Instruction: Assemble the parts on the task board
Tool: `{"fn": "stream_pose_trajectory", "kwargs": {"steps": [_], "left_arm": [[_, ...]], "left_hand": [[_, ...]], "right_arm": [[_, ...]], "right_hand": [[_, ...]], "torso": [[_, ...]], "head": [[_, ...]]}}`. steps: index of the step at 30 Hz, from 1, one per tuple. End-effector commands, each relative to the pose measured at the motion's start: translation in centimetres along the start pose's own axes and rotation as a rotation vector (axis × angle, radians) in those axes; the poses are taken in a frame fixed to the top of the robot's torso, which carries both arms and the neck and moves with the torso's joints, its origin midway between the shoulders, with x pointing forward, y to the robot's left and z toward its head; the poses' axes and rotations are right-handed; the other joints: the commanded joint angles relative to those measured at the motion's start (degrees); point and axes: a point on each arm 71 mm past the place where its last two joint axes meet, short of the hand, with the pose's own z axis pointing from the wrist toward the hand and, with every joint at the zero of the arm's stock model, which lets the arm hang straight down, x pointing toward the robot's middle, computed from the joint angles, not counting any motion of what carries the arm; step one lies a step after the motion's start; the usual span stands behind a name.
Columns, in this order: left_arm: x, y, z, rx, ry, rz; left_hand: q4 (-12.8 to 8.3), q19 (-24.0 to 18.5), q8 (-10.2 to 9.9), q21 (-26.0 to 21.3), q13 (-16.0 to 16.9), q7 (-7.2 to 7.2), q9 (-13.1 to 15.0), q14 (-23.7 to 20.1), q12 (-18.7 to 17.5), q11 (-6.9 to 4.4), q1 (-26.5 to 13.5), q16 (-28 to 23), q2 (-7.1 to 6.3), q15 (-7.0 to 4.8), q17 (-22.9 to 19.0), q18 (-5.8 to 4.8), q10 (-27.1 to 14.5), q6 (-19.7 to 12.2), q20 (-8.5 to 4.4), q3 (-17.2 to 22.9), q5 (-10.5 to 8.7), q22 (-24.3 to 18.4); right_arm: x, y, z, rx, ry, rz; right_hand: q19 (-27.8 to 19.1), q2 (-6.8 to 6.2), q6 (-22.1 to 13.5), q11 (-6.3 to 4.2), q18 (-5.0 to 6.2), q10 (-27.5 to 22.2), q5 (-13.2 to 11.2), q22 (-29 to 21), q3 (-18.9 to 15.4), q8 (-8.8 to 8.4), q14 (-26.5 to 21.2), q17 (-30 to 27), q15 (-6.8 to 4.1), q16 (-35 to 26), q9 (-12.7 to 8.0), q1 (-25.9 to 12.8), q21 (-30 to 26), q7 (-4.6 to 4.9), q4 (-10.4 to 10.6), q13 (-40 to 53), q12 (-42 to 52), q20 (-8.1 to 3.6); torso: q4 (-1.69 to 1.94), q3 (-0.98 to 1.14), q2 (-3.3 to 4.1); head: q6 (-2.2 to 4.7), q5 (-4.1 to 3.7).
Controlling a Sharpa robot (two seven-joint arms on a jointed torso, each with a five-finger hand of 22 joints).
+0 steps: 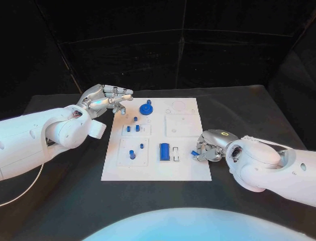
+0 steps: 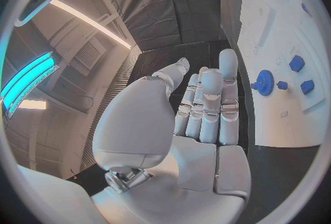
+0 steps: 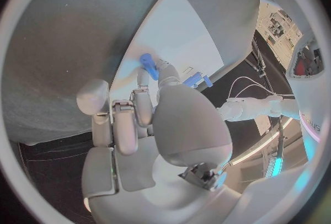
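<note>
The white task board (image 1: pixel 158 165) lies in the middle of the black table. On it are a blue gear (image 1: pixel 145 108), a tall blue block (image 1: pixel 164 151) and several small blue pegs (image 1: pixel 132 128). My left hand (image 1: pixel 107 98) hovers at the board's far left corner, fingers straight and side by side with nothing in them (image 2: pixel 207 105); the gear (image 2: pixel 264 81) lies just past its fingertips. My right hand (image 1: pixel 210 145) sits at the board's right edge and pinches a small blue part (image 1: pixel 195 152) in its fingertips (image 3: pixel 149 65), well above the board (image 3: pixel 179 31).
Two more small blue parts (image 1: pixel 132 153) stand in a recessed square at the board's near left. A pale square module lies in the board's right half. Black table (image 1: pixel 71 181) surrounds the board, with dark curtains behind.
</note>
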Motion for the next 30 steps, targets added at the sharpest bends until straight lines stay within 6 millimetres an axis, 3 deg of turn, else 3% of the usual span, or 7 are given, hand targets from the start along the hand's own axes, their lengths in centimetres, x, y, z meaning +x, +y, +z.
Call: {"fn": "stream_pose_trajectory", "kwargs": {"steps": [1,6,17,30], "left_arm": [[0.1,-0.1,0.1,0.004,0.011,-0.008],[0.2,-0.1,0.1,0.003,0.011,-0.008],[0.2,-0.1,0.0,0.001,0.012,-0.008],[0.3,-0.1,0.0,0.001,0.015,-0.009]], "left_hand": [[0.0,0.0,0.1,-0.2,0.1,-0.05,-0.1,-0.4,0.4,-0.17,0.0,-0.4,0.69,0.13,0.0,0.73,-0.4,-0.4,0.52,-0.4,-0.15,-0.1],[0.0,0.0,0.1,-0.2,0.1,-0.05,-0.1,-0.4,0.4,-0.17,0.0,-0.4,0.70,0.14,0.0,0.73,-0.4,-0.4,0.52,-0.4,-0.15,-0.1],[0.0,0.0,0.1,-0.2,0.1,-0.05,-0.1,-0.4,0.4,-0.17,0.0,-0.3,0.71,0.14,0.0,0.73,-0.4,-0.4,0.52,-0.4,-0.15,-0.1],[0.0,0.0,0.1,-0.2,0.1,-0.05,-0.1,-0.4,0.4,-0.17,0.0,-0.3,0.71,0.14,0.0,0.73,-0.4,-0.4,0.52,-0.4,-0.15,-0.1]], "right_arm": [[1.3,-0.8,-0.4,0.070,0.063,0.112],[1.1,-0.5,-0.6,0.061,0.041,0.208],[0.5,0.8,-0.6,0.013,-0.037,0.362],[0.7,2.5,0.2,-0.018,-0.048,0.425]], "right_hand": [[0.4,3.23,0.3,-0.31,-0.28,0.2,0.8,0.1,1.1,-0.48,5.2,11.8,-0.41,0.1,-12.3,3.1,0.2,0.00,-0.1,-2.7,0.3,-0.23],[0.4,3.18,0.3,-0.30,-0.30,0.2,1.0,0.2,2.1,-0.66,5.3,11.9,-0.41,0.2,-12.3,3.4,0.2,0.03,-0.2,-2.7,0.3,-0.25],[0.6,1.74,0.5,-0.14,-0.36,0.6,-0.8,0.6,3.6,-1.23,5.3,12.2,-0.27,0.3,-12.2,1.5,0.4,0.17,1.0,-2.3,0.9,-0.14],[0.8,1.00,1.0,-0.17,-0.39,0.9,-1.5,0.9,4.6,-1.50,5.4,12.6,-0.27,0.5,-12.1,-0.3,0.6,0.09,2.5,-2.0,1.3,-0.11]], "torso": [[0.05,-0.06,0.00],[0.08,-0.07,0.10],[0.03,-0.05,0.11],[0.04,-0.01,0.14]], "head": [[0.07,0.01],[0.14,0.14],[0.01,0.40],[-0.09,0.47]]}}
